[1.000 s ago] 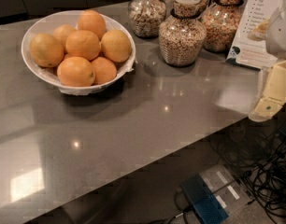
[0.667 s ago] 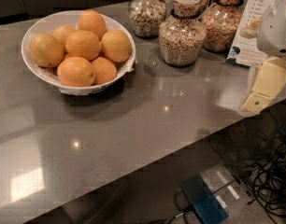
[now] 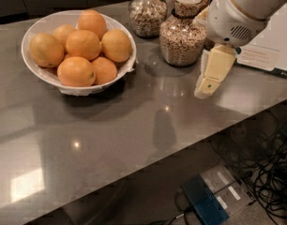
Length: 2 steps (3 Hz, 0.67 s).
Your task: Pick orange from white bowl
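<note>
The white bowl [image 3: 35, 71] stands on the grey counter at the upper left, with white crinkled liner at its edge. It holds several oranges in a pile. A yellow-orange orange [image 3: 116, 45] lies at the pile's left side, and deeper-orange ones [image 3: 76, 71] lie at the front. My gripper [image 3: 205, 87] hangs from the white arm at the right, above the counter beside a cereal jar. It is well to the right of the bowl and holds nothing.
Two glass jars of cereal [image 3: 147, 13] [image 3: 181, 36] stand behind and left of the gripper. A white printed sheet [image 3: 265, 50] lies at the far right. The counter's front edge runs diagonally; cables [image 3: 270, 172] and a blue box [image 3: 204, 203] lie on the floor below.
The gripper has moved left from the counter's right edge to above the counter, close to the nearer cereal jar. The bowl and oranges have not moved.
</note>
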### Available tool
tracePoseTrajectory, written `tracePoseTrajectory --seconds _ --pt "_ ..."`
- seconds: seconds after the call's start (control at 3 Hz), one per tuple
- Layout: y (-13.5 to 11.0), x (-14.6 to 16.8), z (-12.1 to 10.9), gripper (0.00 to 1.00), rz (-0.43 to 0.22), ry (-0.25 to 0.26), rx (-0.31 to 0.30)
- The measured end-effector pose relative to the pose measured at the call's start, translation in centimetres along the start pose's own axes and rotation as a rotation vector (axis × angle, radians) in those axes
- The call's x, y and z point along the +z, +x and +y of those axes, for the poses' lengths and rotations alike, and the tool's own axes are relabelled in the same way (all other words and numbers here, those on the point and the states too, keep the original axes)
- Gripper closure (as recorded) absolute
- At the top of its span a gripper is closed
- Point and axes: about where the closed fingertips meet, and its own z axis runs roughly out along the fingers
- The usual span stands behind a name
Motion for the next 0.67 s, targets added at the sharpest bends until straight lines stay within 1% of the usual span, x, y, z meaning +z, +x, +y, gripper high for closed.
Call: tracePoseTrajectory --seconds 0.33,0.67 --pt "-2.34 1.82 -1.64 0.00 -0.052 0.001 -0.053" --pt "-2.34 1.83 -1.65 0.00 -0.053 0.002 -0.053"
